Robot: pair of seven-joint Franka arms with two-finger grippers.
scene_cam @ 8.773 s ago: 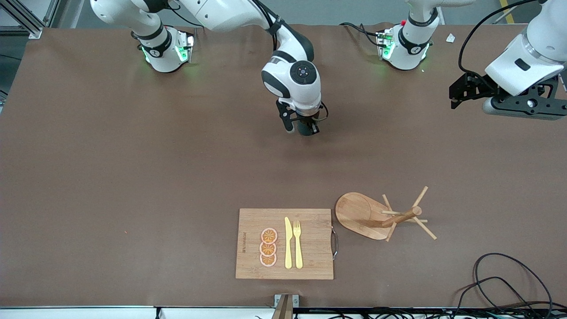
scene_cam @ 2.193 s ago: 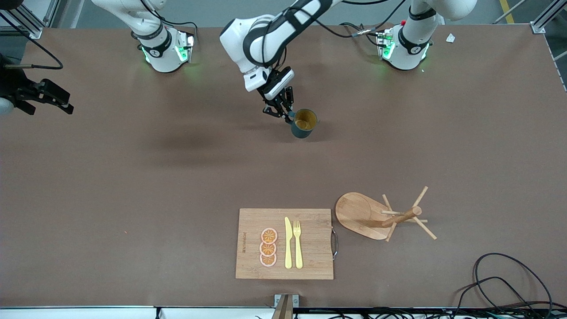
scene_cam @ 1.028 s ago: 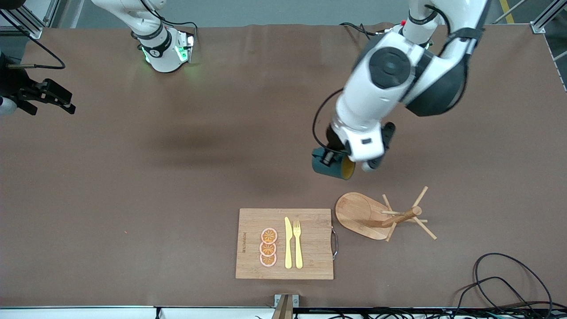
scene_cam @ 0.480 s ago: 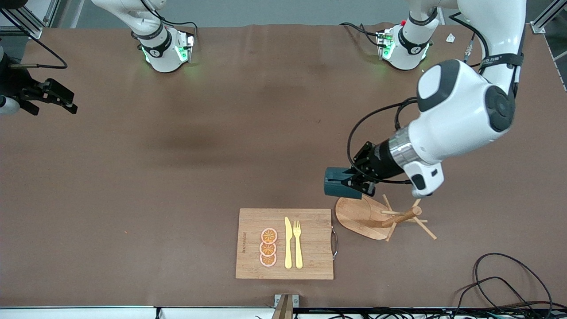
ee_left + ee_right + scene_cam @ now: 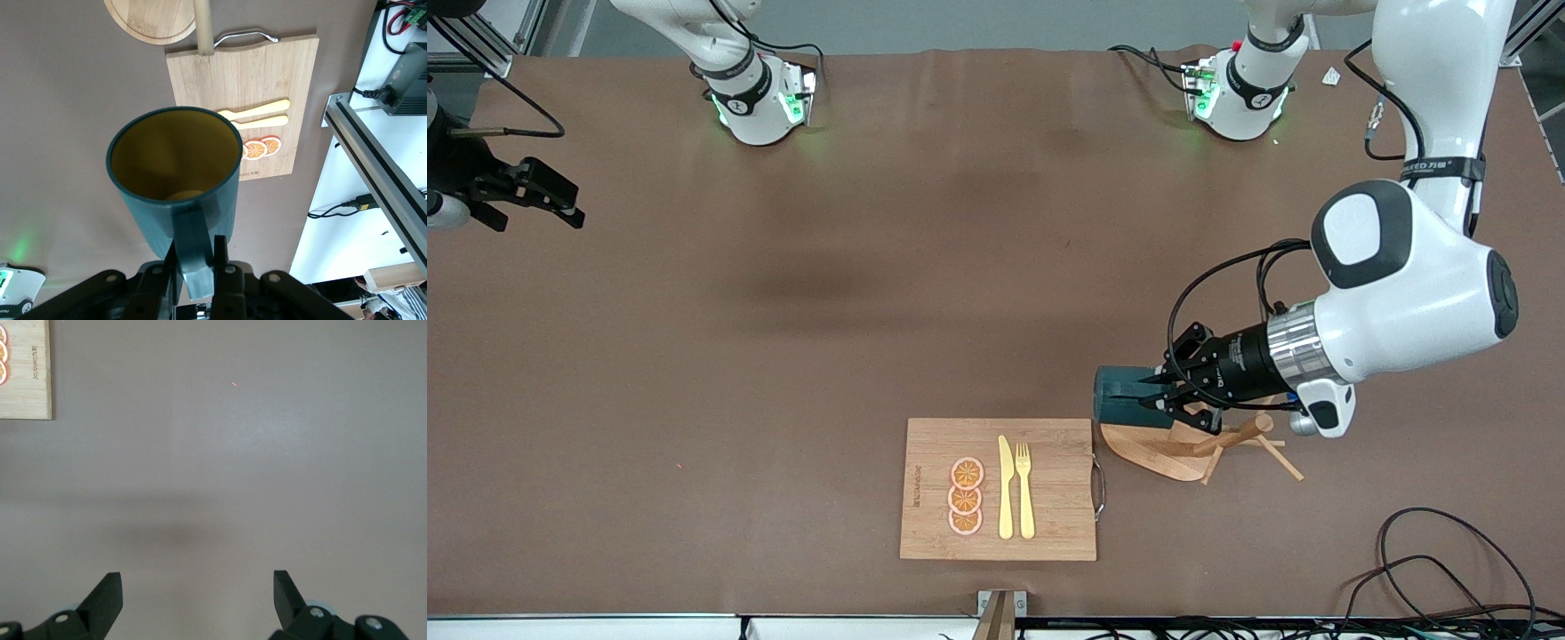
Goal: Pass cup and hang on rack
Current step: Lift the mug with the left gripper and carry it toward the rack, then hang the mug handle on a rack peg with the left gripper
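The dark teal cup (image 5: 1125, 397) lies on its side in the air over the edge of the rack's oval base (image 5: 1165, 453). My left gripper (image 5: 1163, 398) is shut on the cup's small handle (image 5: 197, 250), one finger (image 5: 219, 257) on each side. In the left wrist view the cup's yellowish inside (image 5: 175, 160) faces the camera, with the rack's post (image 5: 203, 27) past its rim. The wooden rack (image 5: 1232, 437) stands beside the cutting board, and its pegs show just under the left wrist. My right gripper (image 5: 567, 206) waits open over the right arm's end of the table, with nothing between its fingers (image 5: 107, 597).
A bamboo cutting board (image 5: 1049, 524) with orange slices (image 5: 966, 496), a yellow knife (image 5: 1005, 489) and a fork (image 5: 1024, 489) lies next to the rack, toward the right arm's end. Black cables (image 5: 1440, 569) lie at the table's corner near the front camera.
The left arm has carried the cup from over bare table to over the rack's base, with its wrist now tilted. The right arm has moved up and away.
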